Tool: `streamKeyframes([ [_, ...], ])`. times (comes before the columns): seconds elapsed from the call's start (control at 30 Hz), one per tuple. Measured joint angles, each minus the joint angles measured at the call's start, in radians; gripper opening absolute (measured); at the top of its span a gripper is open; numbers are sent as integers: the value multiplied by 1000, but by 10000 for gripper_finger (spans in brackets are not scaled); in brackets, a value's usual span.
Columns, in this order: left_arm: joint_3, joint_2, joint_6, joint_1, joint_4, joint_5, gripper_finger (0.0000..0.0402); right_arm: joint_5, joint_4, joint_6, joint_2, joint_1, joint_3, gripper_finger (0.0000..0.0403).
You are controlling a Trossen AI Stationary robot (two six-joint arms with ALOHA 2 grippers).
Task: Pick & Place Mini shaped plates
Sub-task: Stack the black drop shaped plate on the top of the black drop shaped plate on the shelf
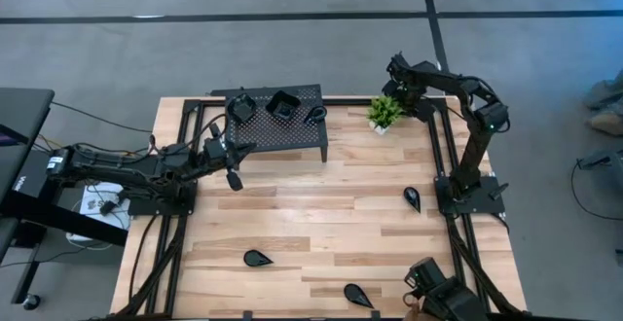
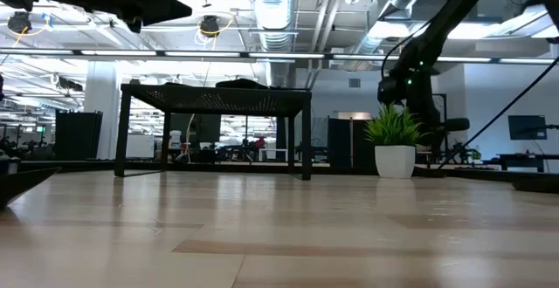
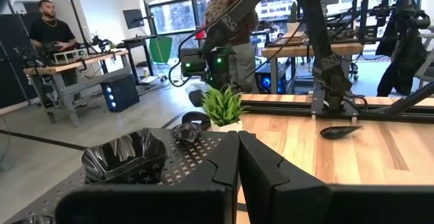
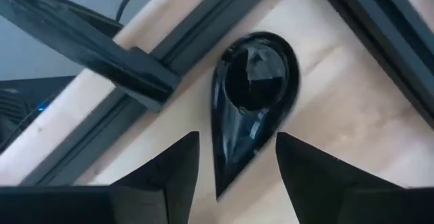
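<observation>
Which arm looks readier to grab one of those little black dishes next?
The right. Its open tool hangs over a teardrop plate, a finger on either side. The left tool is shut, beside the stand, holding nothing.

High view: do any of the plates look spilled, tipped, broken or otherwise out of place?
Nothing looks damaged or spilled. The only mild oddity is one teardrop plate lying close to the front edge of the table, away from the plates on the stand.
</observation>
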Motion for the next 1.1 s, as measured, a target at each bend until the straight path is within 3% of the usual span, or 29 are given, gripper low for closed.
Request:
streamKeyframes([
  [0.3, 0, 0, -26, 0, -9, 0, 12, 0, 39, -148, 34, -1, 0, 182],
  [0.47, 0, 0, -26, 0, -8, 0, 12, 0, 35, -140, 37, -1, 0, 171],
  [0.87, 0, 0, -26, 0, -10, 0, 12, -24, 31, -155, 37, -1, 0, 74],
  [1.1, 0, 0, -47, 0, -24, 0, 12, -24, 27, -156, 37, 12, 0, 44],
])
